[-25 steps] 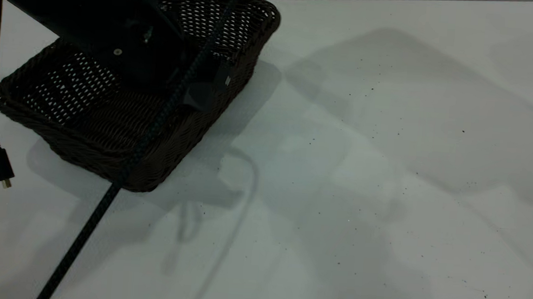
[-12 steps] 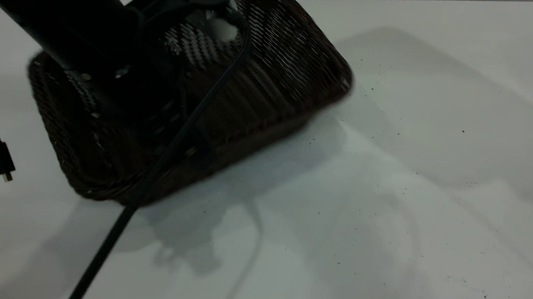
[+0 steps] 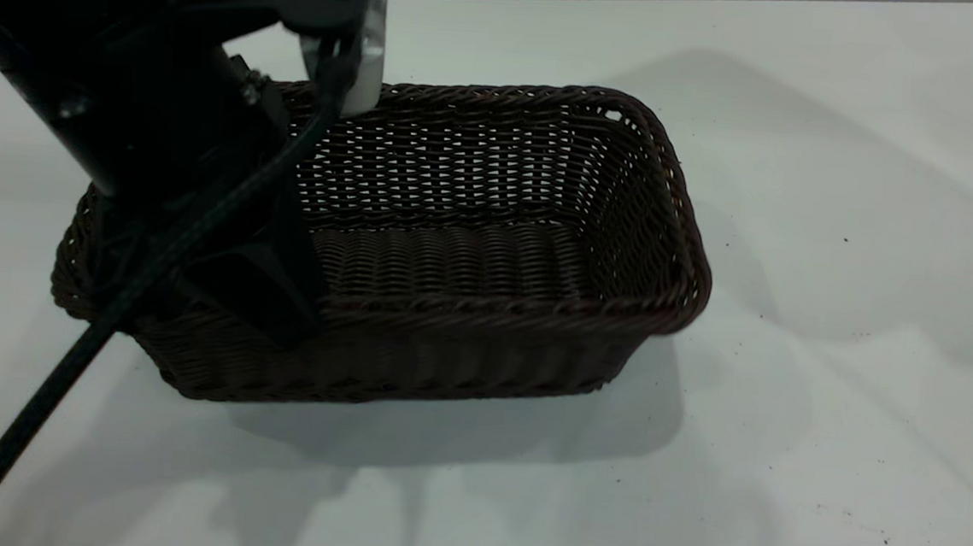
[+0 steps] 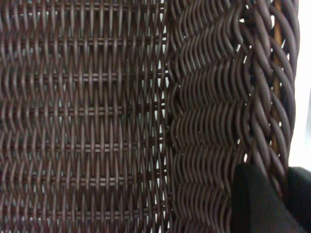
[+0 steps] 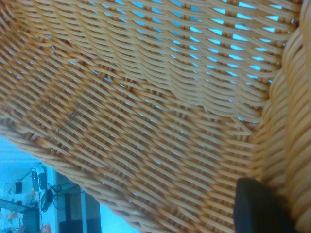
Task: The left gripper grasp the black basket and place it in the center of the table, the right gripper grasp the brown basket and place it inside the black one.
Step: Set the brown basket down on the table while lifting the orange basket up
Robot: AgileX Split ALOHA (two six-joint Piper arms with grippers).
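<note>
The table [image 3: 839,246], a wide white surface with a few dark specks, is seen beneath the black basket [image 3: 488,247], which is taken here as the landmark; the basket is held upright just above the tabletop, left of the middle of the exterior view, with its open mouth upward and its long side facing the camera. The left arm is seen reaching down over the basket's left short end; the left gripper [image 3: 254,291] is clamped on the rim at that end, one broad black finger being placed inside the basket against the weave and one outside it, as is shown in the left wrist view by a finger [image 4: 257,204] pressed to the braided rim [image 4: 267,97]. A thick black cable [image 3: 60,372] is draped from the arm past the basket's near left corner. The brown basket [image 5: 146,121] is shown only in the right wrist view, where its orange-tan weave fills the frame; the right gripper [image 5: 262,208] is closed on its braided rim, a single black fingertip being visible against the wicker; its place relative to the black basket cannot be told.
</note>
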